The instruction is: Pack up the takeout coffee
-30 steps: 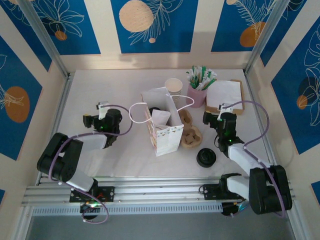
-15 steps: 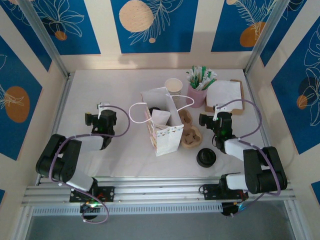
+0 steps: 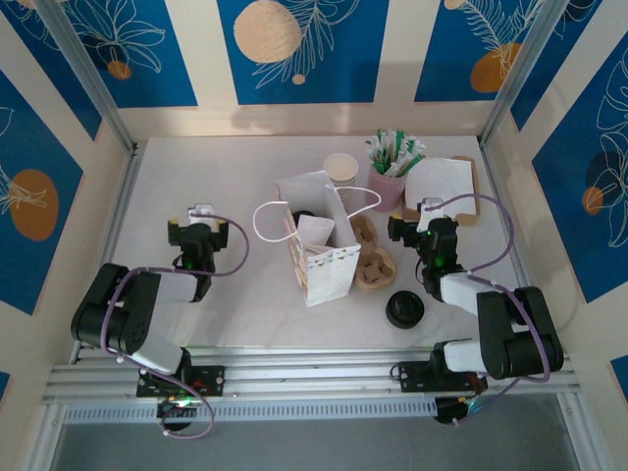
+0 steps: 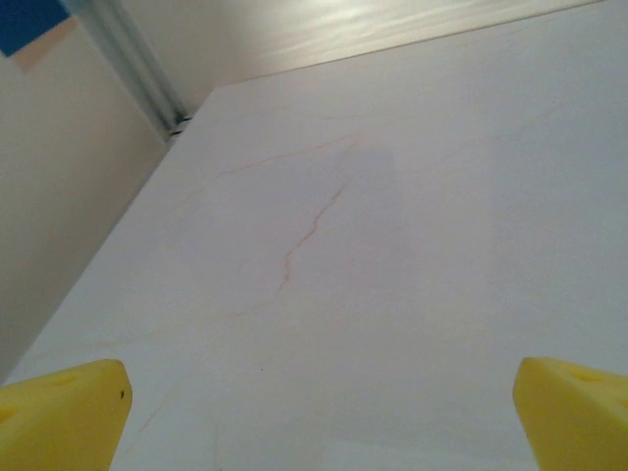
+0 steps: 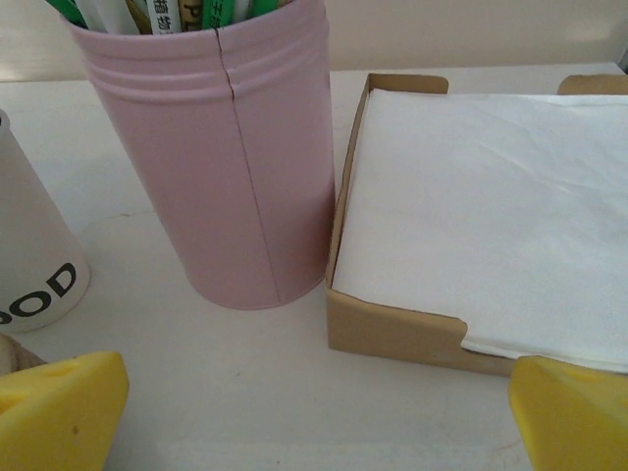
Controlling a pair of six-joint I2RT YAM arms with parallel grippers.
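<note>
Pink tin (image 5: 226, 167) matt metal w/ seam; napkin box (image 5: 392, 329) cardboard.

Left hand (image 3: 200, 218) and right hand (image 3: 420, 222) both low, fingers (image 4: 59, 407) spread wide apart.

Light: bright, even, from overhead; soft short shadows beside the gift bag (image 3: 324, 275) on the white table (image 4: 392, 245); mild sheen at its far edge; my yellow fingertips (image 5: 59, 402) blur softly in the frame corners.
</note>
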